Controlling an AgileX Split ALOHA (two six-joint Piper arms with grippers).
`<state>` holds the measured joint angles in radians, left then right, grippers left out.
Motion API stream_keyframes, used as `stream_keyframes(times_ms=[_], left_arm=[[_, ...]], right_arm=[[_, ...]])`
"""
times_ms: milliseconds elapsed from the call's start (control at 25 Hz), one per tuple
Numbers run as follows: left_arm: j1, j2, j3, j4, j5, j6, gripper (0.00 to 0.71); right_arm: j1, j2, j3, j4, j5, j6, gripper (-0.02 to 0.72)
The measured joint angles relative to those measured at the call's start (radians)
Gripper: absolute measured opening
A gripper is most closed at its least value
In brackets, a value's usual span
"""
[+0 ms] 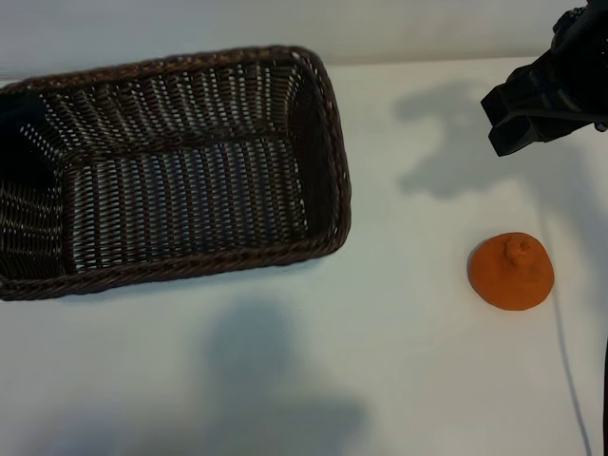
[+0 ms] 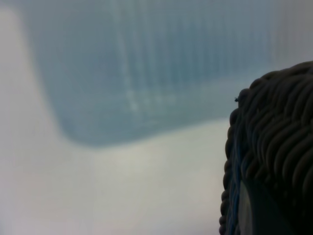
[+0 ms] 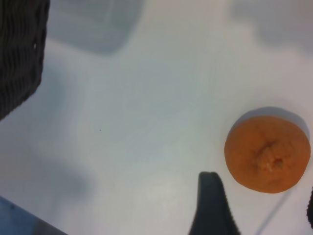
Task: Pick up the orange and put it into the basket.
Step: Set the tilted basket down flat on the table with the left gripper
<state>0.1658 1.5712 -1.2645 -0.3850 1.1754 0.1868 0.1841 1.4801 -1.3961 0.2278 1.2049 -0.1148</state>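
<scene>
Plenty of bare table (image 1: 399, 361) separates basket (image 1: 328, 142) and orange (image 1: 511, 271); right gripper (image 1: 532, 119) open, edge-cropped; left gripper unseen, jaws partly closed.

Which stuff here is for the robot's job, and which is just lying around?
For the job:
- the orange, sitting on the table
- the basket, with nothing in it
- the right pincer, open above the orange

Just there:
- the white table
- a thin line on the table beside the orange

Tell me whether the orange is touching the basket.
Apart. The exterior view shows the orange on the table, with bare white tabletop between it and the basket.
</scene>
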Motion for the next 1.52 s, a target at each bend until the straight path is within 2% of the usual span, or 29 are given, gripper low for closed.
stream_keyframes(times_ms=[440,720,1080,1520], left_arm=[[-0.008,0.036,-0.004,-0.019,0.000,-0.009,0.158],[-0.108,0.104,-0.008,-0.022,0.000,-0.041,0.158],[-0.202,0.179,-0.009,-0.023,-0.014,-0.110,0.158],[-0.209,0.188,-0.068,-0.023,-0.001,-0.147,0.158]], right_arm=[[0.000,0.000,0.000,0.001,0.000,-0.001,0.455],[0.000,0.000,0.000,0.001,0.000,-0.001,0.455],[0.000,0.000,0.000,0.003,0.001,-0.001,0.455],[0.000,0.000,0.000,0.004,0.001,-0.002,0.455]])
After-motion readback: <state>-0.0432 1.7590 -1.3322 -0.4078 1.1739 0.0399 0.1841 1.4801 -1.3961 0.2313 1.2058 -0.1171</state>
